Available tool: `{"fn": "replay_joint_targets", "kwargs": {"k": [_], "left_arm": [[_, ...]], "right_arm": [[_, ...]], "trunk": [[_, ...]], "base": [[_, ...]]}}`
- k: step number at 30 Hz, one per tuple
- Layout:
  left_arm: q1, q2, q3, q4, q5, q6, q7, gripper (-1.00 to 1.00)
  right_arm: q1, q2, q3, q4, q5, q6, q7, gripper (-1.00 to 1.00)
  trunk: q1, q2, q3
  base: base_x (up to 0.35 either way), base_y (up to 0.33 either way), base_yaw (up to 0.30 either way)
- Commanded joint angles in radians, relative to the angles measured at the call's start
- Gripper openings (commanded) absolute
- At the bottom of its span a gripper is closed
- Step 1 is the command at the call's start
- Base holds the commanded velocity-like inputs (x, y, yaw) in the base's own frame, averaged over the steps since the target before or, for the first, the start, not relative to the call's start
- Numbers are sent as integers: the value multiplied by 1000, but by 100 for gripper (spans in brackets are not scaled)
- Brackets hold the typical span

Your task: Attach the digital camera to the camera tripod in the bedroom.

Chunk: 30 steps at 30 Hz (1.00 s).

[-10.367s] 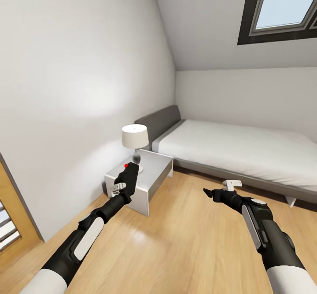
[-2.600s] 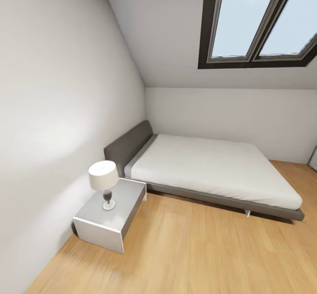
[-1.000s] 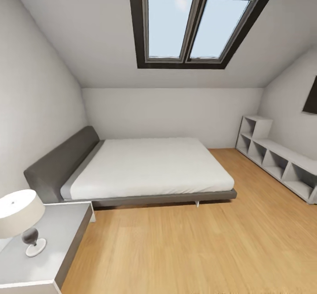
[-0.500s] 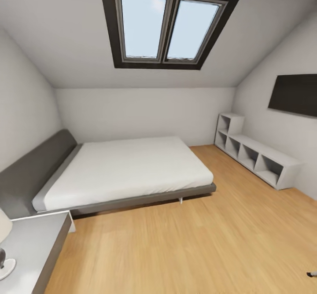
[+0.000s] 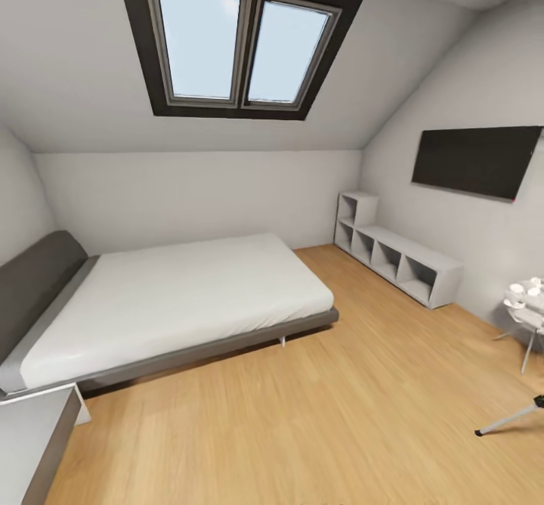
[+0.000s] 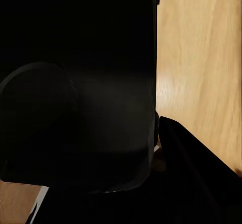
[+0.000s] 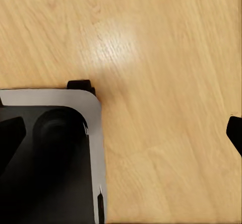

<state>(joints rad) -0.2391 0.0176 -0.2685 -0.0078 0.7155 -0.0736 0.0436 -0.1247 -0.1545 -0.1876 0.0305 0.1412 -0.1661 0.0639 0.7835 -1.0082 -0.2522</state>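
In the left wrist view the digital camera is a black chunky mass right in front of the lens, with its round lens barrel bulging on one side. My left gripper is shut on it, and one black finger runs alongside it. One silver-white leg of the camera tripod, with a black foot, pokes in over the wood floor at the head view's lower right edge; the rest of the tripod is out of view. My right gripper hangs open above the floor with nothing between its fingers.
The grey bed with a white mattress fills the left and middle. A low white shelf unit and a wall TV line the right wall. A small table holds white items at far right. A nightstand sits lower left.
The head view has swung to the right, so the lamp and most of the nightstand left it. The TV, the small table and the tripod leg came in at the right.
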Motion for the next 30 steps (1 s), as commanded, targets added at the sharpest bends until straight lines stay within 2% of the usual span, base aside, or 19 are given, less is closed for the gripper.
{"fn": "replay_joint_targets", "kwargs": {"k": [1,30], "left_arm": [[0,1,-9,-1,6,-2,2,-100],[0,2,-11,-1,4,-2,2,-100]], "right_arm": [[-1,-1,-9,3,10,-6,2,100],[-2,1,-9,3,9,-8,2,100]], "trunk": [[0,-1,-1],[0,-1,2]], "base": [[0,0,-296],[0,0,-296]]}}
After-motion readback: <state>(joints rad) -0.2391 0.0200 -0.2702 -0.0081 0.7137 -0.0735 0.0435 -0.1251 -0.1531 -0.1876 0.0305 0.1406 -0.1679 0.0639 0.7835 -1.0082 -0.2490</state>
